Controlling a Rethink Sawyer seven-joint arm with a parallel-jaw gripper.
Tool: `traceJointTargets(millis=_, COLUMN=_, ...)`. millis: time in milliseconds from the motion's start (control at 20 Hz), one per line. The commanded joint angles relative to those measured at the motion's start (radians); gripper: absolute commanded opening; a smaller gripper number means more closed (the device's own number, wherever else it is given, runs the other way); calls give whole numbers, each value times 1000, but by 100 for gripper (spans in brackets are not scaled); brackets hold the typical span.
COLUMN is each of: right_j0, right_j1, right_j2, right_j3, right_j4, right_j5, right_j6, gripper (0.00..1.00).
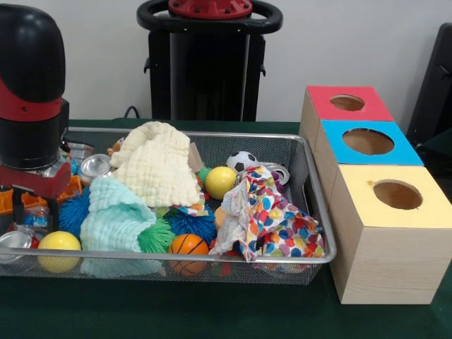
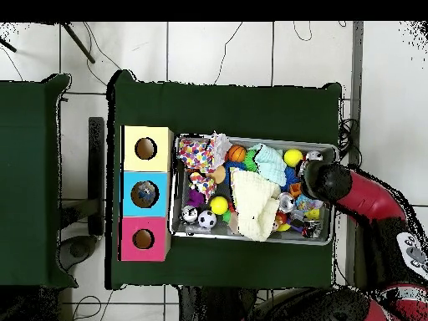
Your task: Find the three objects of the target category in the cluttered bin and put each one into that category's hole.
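Front view: we see the arm (image 1: pixel 32 92) lowered into the wire-mesh basket (image 1: pixel 311 176) at its 9 o'clock end; its gripper (image 1: pixel 30 194) is hidden among clutter, so we cannot tell its state. We can pick out a packet. At 3 o'clock stand the yellow box (image 1: pixel 388 240), blue box (image 1: pixel 367 145) and red box (image 1: pixel 346 104)

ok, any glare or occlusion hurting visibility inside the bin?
Front view: the arm blocks the wire bin's left end; cloths cover much of the rest; cans glint mildly. Overhead view: arm hides the bin's right end; lighting even.
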Motion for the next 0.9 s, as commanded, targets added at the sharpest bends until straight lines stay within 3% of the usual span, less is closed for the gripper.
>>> traceJointTargets(millis=50, right_j0=-23, right_j1=160, right_j2=103, right_j3=9, right_j4=-80, right_j5=-62, right_j6=-20, gripper=0)
traceJointTargets(millis=900, right_j0=-28, right_j1=148, right_j2=113, right_j3=13, right_j4=-94, right_j5=-51, right_j6=-42, gripper=0)
